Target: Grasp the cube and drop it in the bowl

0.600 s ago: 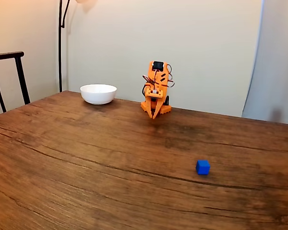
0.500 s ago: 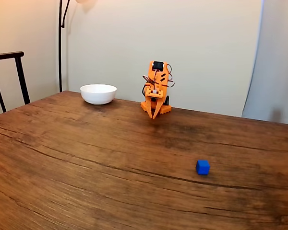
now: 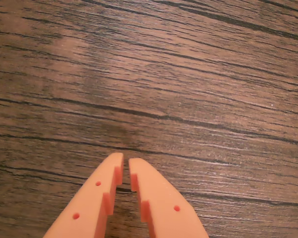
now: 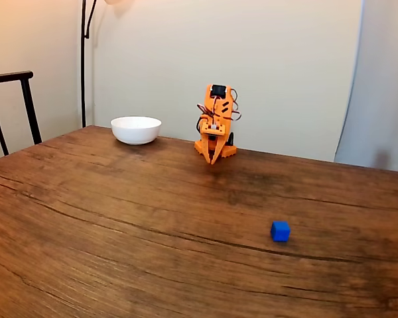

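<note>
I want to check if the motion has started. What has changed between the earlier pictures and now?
Nothing visibly changed. The gripper stays folded near the arm's base with nearly closed, empty jaws, the cube lies on the table, and the bowl stands as before.

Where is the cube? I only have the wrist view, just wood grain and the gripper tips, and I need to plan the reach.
Observer: In the fixed view the cube sits on the table, nearer the camera than the arm and to its right.
Operator: And the bowl?
Observer: The bowl stands at the table's far edge, left of the arm in that view.
Operator: Is the arm near either?
Observer: No. The arm is folded at its base, the gripper pointing down at the wood, apart from both.
</note>
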{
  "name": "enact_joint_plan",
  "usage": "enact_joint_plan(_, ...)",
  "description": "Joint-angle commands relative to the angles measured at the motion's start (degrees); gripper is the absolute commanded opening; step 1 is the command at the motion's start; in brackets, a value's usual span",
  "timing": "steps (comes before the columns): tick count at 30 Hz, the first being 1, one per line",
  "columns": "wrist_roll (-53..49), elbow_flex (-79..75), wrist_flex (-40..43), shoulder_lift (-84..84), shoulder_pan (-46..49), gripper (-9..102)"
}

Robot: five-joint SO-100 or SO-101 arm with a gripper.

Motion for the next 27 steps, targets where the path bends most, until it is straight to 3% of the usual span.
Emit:
enact_joint_plan(1,0.09,-0.35,3.78,-0.62,-0.09,0)
enact_joint_plan(27,-0.44,-0.35,3.6,-0.62,-0.44,0)
